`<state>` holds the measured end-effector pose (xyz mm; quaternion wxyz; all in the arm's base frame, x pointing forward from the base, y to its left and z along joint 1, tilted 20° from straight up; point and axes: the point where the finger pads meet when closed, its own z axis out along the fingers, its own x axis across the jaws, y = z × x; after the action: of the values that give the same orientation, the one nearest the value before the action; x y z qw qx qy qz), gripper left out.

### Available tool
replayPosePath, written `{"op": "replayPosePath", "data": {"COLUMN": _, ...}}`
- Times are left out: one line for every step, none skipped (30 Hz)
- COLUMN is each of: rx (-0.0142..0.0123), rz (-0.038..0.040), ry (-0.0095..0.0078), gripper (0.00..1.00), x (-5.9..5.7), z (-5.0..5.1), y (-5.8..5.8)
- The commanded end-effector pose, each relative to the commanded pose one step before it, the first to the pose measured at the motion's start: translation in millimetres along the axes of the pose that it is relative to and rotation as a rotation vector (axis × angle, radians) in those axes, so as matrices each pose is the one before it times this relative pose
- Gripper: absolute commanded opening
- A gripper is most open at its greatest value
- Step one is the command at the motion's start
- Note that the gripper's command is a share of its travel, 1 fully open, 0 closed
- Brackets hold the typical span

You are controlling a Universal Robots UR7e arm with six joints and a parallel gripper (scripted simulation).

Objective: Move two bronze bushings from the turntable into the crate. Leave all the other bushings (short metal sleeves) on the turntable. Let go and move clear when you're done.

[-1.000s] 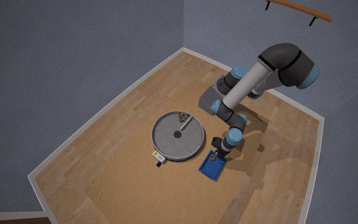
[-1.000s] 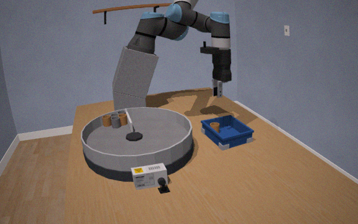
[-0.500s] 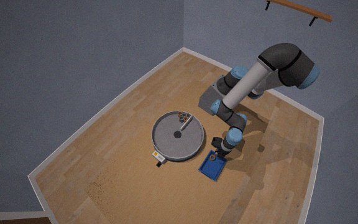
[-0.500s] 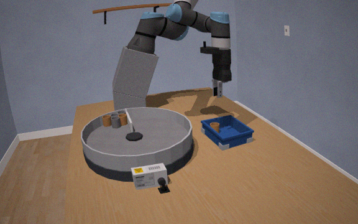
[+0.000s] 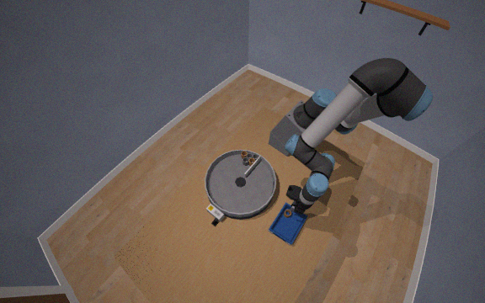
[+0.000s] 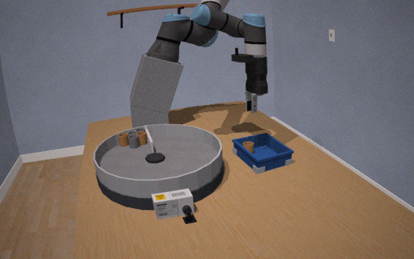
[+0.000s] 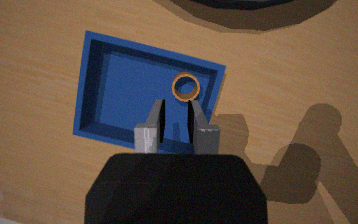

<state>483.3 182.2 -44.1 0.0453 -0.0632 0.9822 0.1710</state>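
My gripper point(image 5: 294, 208) point(image 6: 251, 110) point(image 7: 176, 112) is part open and empty, pointing down above the blue crate point(image 5: 289, 231) point(image 6: 272, 162) point(image 7: 130, 85). One bronze bushing point(image 6: 249, 147) point(image 7: 185, 97) stands upright in a corner of the crate, below the fingertips and not between them. On the grey turntable point(image 5: 234, 202) point(image 6: 189, 158), two bronze bushings stand near the rim: one bronze bushing point(image 5: 243, 155) point(image 6: 123, 139) on the outer left and another bronze bushing point(image 5: 252, 162) point(image 6: 142, 139) by the bar. Grey bushings, among them a front grey one point(image 6: 134, 142), stand close among them, partly hidden.
A pale bar point(image 5: 252, 167) point(image 6: 149, 139) reaches inward over the turntable beside the bushings. The turntable has a raised rim and a dark hub point(image 5: 240, 182) point(image 6: 155, 157). A white labelled box point(image 5: 215, 211) point(image 6: 172, 203) sits at its outer side. The crate stands beside the turntable.
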Motion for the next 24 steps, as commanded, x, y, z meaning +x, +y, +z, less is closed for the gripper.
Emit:
{"op": "replayPosePath", "data": {"rx": 0.00015, "rz": -0.00025, "ry": -0.00143, "gripper": 0.47, "x": -0.5, "z": -0.47, "y": -0.01}}
{"op": "replayPosePath", "data": {"rx": 0.0, "rz": 0.0, "ry": 0.0, "gripper": 0.47, "x": 0.0, "z": 0.0, "y": 0.0}}
{"op": "replayPosePath", "data": {"rx": 0.0, "rz": 0.0, "ry": 0.0, "gripper": 0.47, "x": 0.0, "z": 0.0, "y": 0.0}}
{"op": "replayPosePath", "data": {"rx": 0.0, "rz": 0.00327, "ry": 0.00002, "gripper": 0.45, "x": 6.19, "z": 0.57, "y": -9.45}}
{"op": "replayPosePath", "data": {"rx": 0.0, "rz": 0.00327, "ry": 0.00002, "gripper": 0.45, "x": 6.16, "z": 0.57, "y": -9.47}}
{"op": "replayPosePath", "data": {"rx": 0.0, "rz": 0.00327, "ry": 0.00002, "gripper": 0.45, "x": 6.13, "z": 0.57, "y": -9.49}}
{"op": "replayPosePath", "data": {"rx": 0.0, "rz": 0.00327, "ry": 0.00002, "gripper": 0.45, "x": 6.1, "z": 0.57, "y": -9.51}}
{"op": "replayPosePath", "data": {"rx": 0.0, "rz": 0.00327, "ry": 0.00002, "gripper": 0.45, "x": 6.07, "z": 0.57, "y": -9.53}}
{"op": "replayPosePath", "data": {"rx": 0.0, "rz": 0.0, "ry": 0.0, "gripper": 0.45, "x": 0.0, "z": 0.0, "y": 0.0}}
{"op": "replayPosePath", "data": {"rx": 0.0, "rz": 0.0, "ry": 0.0, "gripper": 0.45, "x": 0.0, "z": 0.0, "y": 0.0}}
{"op": "replayPosePath", "data": {"rx": 0.0, "rz": 0.0, "ry": 0.0, "gripper": 0.45, "x": 0.0, "z": 0.0, "y": 0.0}}
{"op": "replayPosePath", "data": {"rx": 0.0, "rz": 0.0, "ry": 0.0, "gripper": 0.45, "x": 0.0, "z": 0.0, "y": 0.0}}
{"op": "replayPosePath", "data": {"rx": 0.0, "rz": 0.0, "ry": 0.0, "gripper": 0.45, "x": 0.0, "z": 0.0, "y": 0.0}}
{"op": "replayPosePath", "data": {"rx": 0.0, "rz": 0.0, "ry": 0.0, "gripper": 0.45, "x": 0.0, "z": 0.0, "y": 0.0}}
{"op": "replayPosePath", "data": {"rx": 0.0, "rz": 0.0, "ry": 0.0, "gripper": 0.45, "x": 0.0, "z": 0.0, "y": 0.0}}
{"op": "replayPosePath", "data": {"rx": 0.0, "rz": 0.0, "ry": 0.0, "gripper": 0.45, "x": 0.0, "z": 0.0, "y": 0.0}}
{"op": "replayPosePath", "data": {"rx": 0.0, "rz": 0.0, "ry": 0.0, "gripper": 0.45, "x": 0.0, "z": 0.0, "y": 0.0}}
{"op": "replayPosePath", "data": {"rx": 0.0, "rz": 0.0, "ry": 0.0, "gripper": 0.45, "x": 0.0, "z": 0.0, "y": 0.0}}
{"op": "replayPosePath", "data": {"rx": 0.0, "rz": 0.0, "ry": 0.0, "gripper": 0.45, "x": 0.0, "z": 0.0, "y": 0.0}}
{"op": "replayPosePath", "data": {"rx": 0.0, "rz": 0.0, "ry": 0.0, "gripper": 0.45, "x": 0.0, "z": 0.0, "y": 0.0}}
{"op": "replayPosePath", "data": {"rx": 0.00012, "rz": 0.00338, "ry": 0.00022, "gripper": 0.45, "x": 5.88, "z": 0.58, "y": -9.17}}
{"op": "replayPosePath", "data": {"rx": 0.0, "rz": 0.00327, "ry": 0.00002, "gripper": 0.45, "x": 6.0, "z": 0.57, "y": -9.57}}
{"op": "replayPosePath", "data": {"rx": 0.0, "rz": 0.00327, "ry": 0.00002, "gripper": 0.45, "x": 5.97, "z": 0.57, "y": -9.59}}
{"op": "replayPosePath", "data": {"rx": 0.0, "rz": 0.00327, "ry": 0.00002, "gripper": 0.45, "x": 5.94, "z": 0.57, "y": -9.61}}
